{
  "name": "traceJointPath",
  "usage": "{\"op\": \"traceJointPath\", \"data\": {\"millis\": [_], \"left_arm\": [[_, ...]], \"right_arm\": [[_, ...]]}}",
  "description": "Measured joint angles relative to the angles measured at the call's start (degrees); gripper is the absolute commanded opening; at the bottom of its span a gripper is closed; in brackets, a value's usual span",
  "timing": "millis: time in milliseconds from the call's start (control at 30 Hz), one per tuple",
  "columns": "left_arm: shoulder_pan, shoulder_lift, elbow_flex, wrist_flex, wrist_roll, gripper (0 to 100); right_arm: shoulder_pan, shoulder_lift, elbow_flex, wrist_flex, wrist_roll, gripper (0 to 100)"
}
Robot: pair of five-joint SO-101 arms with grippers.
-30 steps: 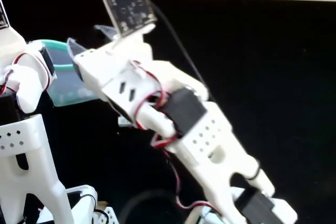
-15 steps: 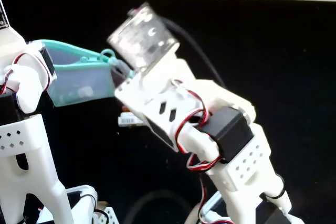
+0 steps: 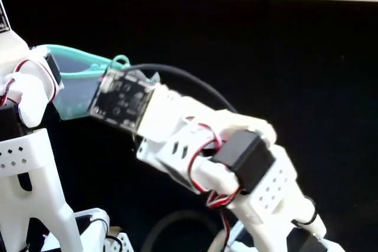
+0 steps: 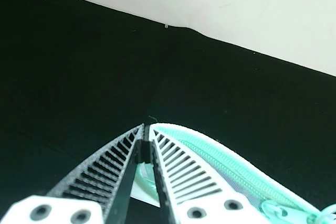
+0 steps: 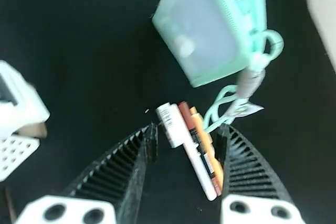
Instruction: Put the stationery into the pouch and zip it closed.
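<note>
The mint-green pouch (image 3: 77,90) hangs over the black table at the left, and my left gripper (image 4: 147,129) is shut on its edge. Its zipper (image 4: 220,166) runs beside the fingers. In the right wrist view the pouch (image 5: 210,30) is ahead, with its zipper pull loop (image 5: 270,43) dangling at one corner. Below it lie the stationery pieces (image 5: 191,148), a white one and orange pens side by side. My right gripper (image 5: 186,137) is open and straddles them, one finger on each side. In the high view the right arm's wrist (image 3: 121,101) covers the pens.
The left arm's white body (image 3: 26,146) stands at the table's left edge, and part of it (image 5: 16,103) is close to the right gripper. A black cable (image 3: 177,78) arcs over the right arm. The black tabletop (image 3: 295,69) stretches to the right.
The right arm has swung down and to the left. Its wrist dropped from above the pouch to in front of it, over the pens. The left arm and the pouch stayed put.
</note>
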Motion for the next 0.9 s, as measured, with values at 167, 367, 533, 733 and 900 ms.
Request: {"op": "traceJointPath", "data": {"millis": [167, 367, 533, 733, 900], "left_arm": [[0.00, 0.00, 0.00, 0.00, 0.00, 1], [0.00, 0.00, 0.00, 0.00, 0.00, 1], [0.00, 0.00, 0.00, 0.00, 0.00, 1], [0.00, 0.00, 0.00, 0.00, 0.00, 1], [0.00, 0.00, 0.00, 0.00, 0.00, 1]], "right_arm": [[-2.02, 1.93, 9.05, -0.53, 1.32, 18.4], [-2.29, 8.53, 18.02, -9.32, 4.48, 18.4], [-2.20, 15.91, 21.10, -18.73, 5.01, 18.4], [-2.20, 23.12, 26.11, -28.57, 6.51, 18.4], [0.00, 27.34, 29.45, -36.57, 7.21, 18.4]]}}
